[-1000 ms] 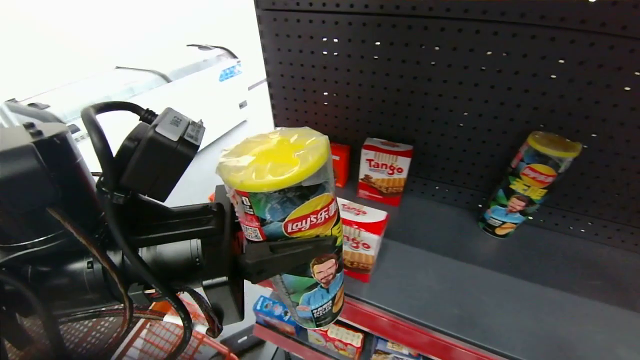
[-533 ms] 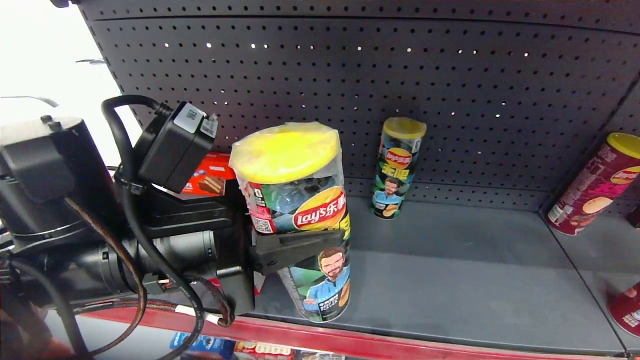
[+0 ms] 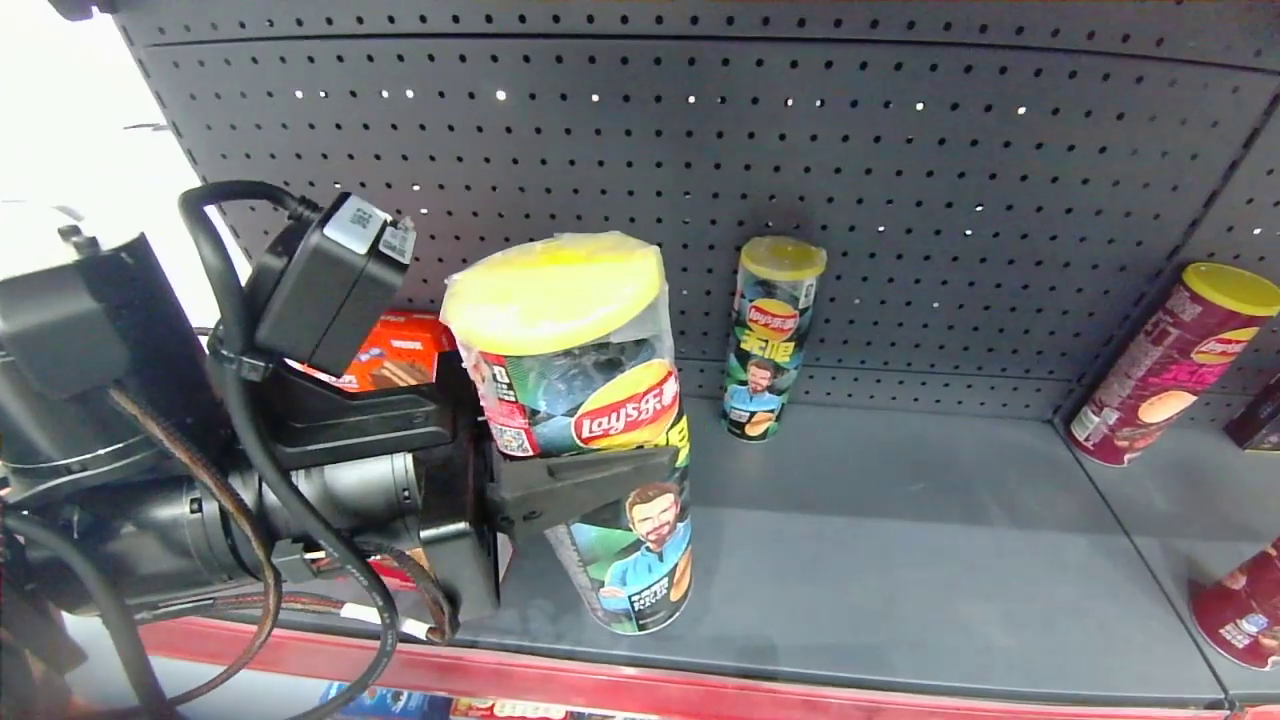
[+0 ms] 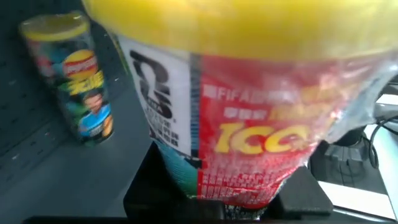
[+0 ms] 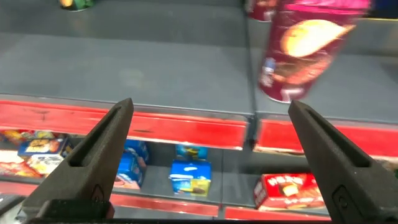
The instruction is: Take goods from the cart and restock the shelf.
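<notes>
Head view has the left gripper [image 3: 585,482] clamped across the middle of a yellow-lidded green chip can [image 3: 610,400], held upright over the front left part of the grey shelf [image 3: 900,560]; whether its base touches the board cannot be told. Behind it to the right, apart, a matching can [image 3: 768,340] stands against the pegboard [image 3: 800,150]. An orange box [image 3: 400,350] sits behind the gripper, partly hidden by it. A maroon can [image 3: 1160,370] stands far right, another maroon can [image 3: 1240,610] nearer the front. Right wrist view: right gripper [image 5: 210,109], fingers wide apart, faces the shelf's red lip [image 5: 186,130], with blue packets [image 5: 189,177] below
</notes>
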